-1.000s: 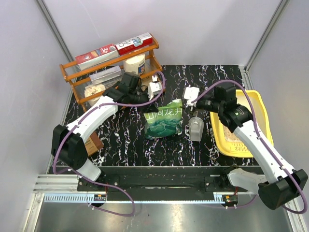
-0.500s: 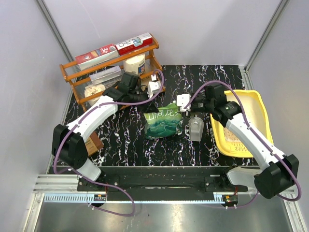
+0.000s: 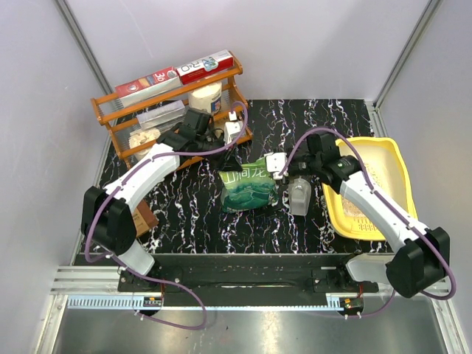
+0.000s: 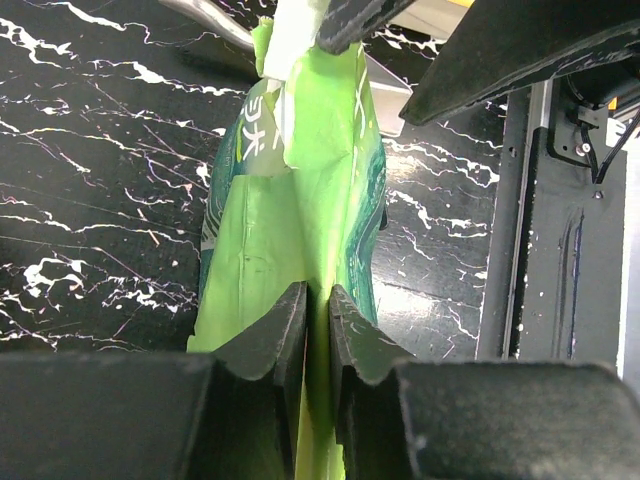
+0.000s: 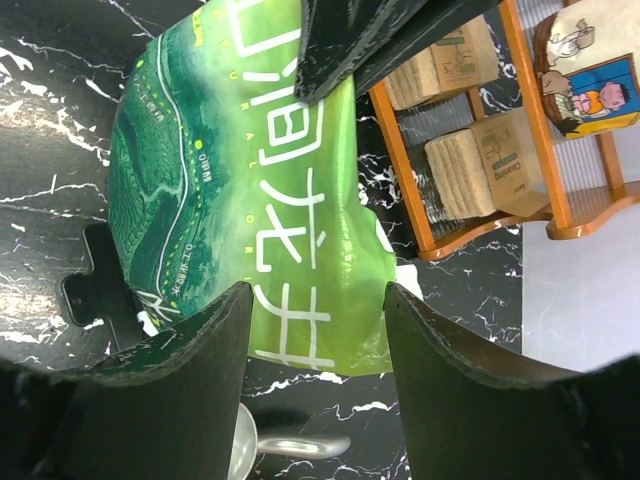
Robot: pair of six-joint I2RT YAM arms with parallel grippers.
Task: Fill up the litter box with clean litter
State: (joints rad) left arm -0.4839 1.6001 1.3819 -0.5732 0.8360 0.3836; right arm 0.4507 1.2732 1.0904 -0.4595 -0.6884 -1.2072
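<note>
The left gripper point(image 3: 234, 158) is pressed together on the top edge of the green pouch of clean litter point(image 3: 251, 189), pinching the corner on its own side. That edge runs crosswise from this hand toward the right gripper point(image 3: 276, 167). The right gripper's jaws are spread at the opposite corner, with the pouch face straight ahead of them and nothing gripped. The litter box point(image 3: 380, 142) lies off to the right hand's outer side, past the grey scoop point(image 3: 299, 198). The right arm is nearer to it, so the pouch probably has to travel that way.
</note>
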